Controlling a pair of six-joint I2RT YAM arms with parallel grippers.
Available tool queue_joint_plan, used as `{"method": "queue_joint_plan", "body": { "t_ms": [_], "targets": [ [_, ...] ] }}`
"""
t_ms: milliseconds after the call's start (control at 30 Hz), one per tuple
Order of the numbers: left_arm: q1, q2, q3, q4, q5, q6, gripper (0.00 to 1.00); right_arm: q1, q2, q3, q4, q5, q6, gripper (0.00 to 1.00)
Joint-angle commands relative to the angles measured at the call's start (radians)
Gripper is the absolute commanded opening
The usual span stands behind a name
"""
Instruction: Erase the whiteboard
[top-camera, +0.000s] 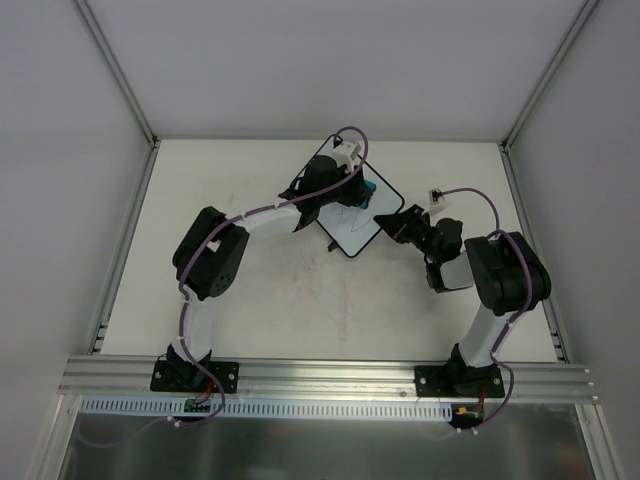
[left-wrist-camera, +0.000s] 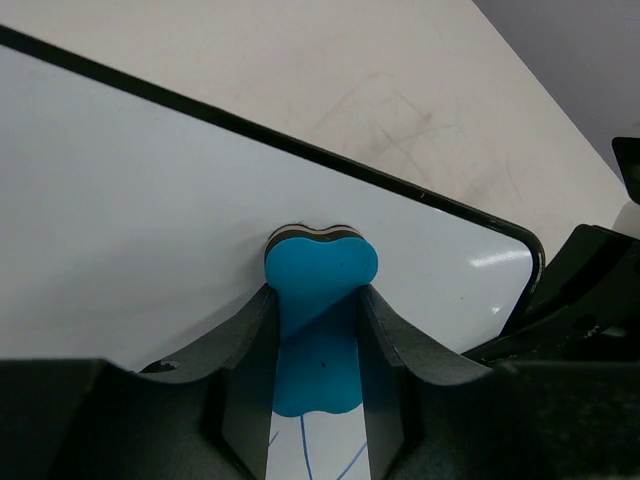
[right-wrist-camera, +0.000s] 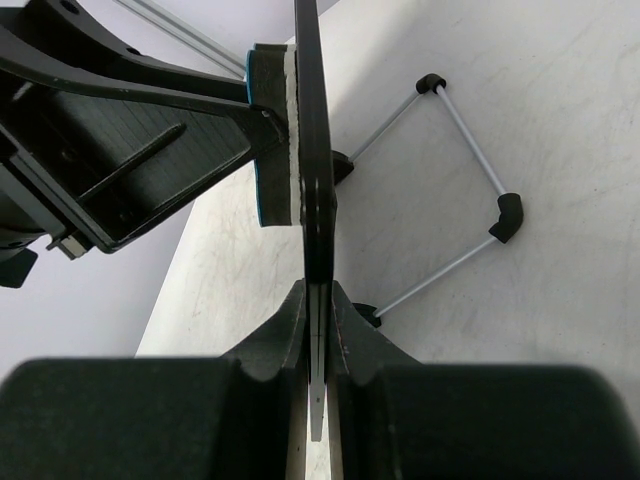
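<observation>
The whiteboard (top-camera: 349, 231) is a white board with a black rim, held tilted up off the table at the back centre. My right gripper (top-camera: 384, 222) is shut on its right edge; the right wrist view shows the whiteboard (right-wrist-camera: 312, 130) edge-on between the fingers of that gripper (right-wrist-camera: 318, 300). My left gripper (left-wrist-camera: 318, 350) is shut on a blue bone-shaped eraser (left-wrist-camera: 320, 290) and presses it flat on the whiteboard (left-wrist-camera: 150, 220) near its top rim. Thin blue pen lines (left-wrist-camera: 305, 450) show on the board just below the eraser. From above, the eraser (top-camera: 371, 189) peeks out beside the left gripper (top-camera: 358, 188).
A wire stand with black corner caps (right-wrist-camera: 470, 190) lies on the table behind the board. The worn white table (top-camera: 250, 300) is fenced by white walls and metal rails. Both arm bases sit on the near rail (top-camera: 330, 372).
</observation>
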Motion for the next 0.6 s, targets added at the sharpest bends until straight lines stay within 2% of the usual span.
{"method": "queue_joint_plan", "body": {
  "t_ms": [0,200,433,567],
  "targets": [
    [0.044,0.020,-0.069,-0.090,-0.023,-0.072,0.00,0.018,0.017,0.014,0.168,0.006,-0.061,0.00],
    [0.108,0.023,-0.125,-0.036,0.035,-0.168,0.00,0.017,0.022,0.017,0.173,0.006,-0.048,0.00],
    [0.122,-0.013,-0.191,-0.090,-0.119,-0.234,0.00,0.015,0.019,0.017,0.173,0.006,-0.044,0.00],
    [0.140,-0.031,-0.237,-0.097,-0.144,-0.292,0.00,0.015,0.017,0.019,0.173,0.005,-0.039,0.00]
  ]
}}
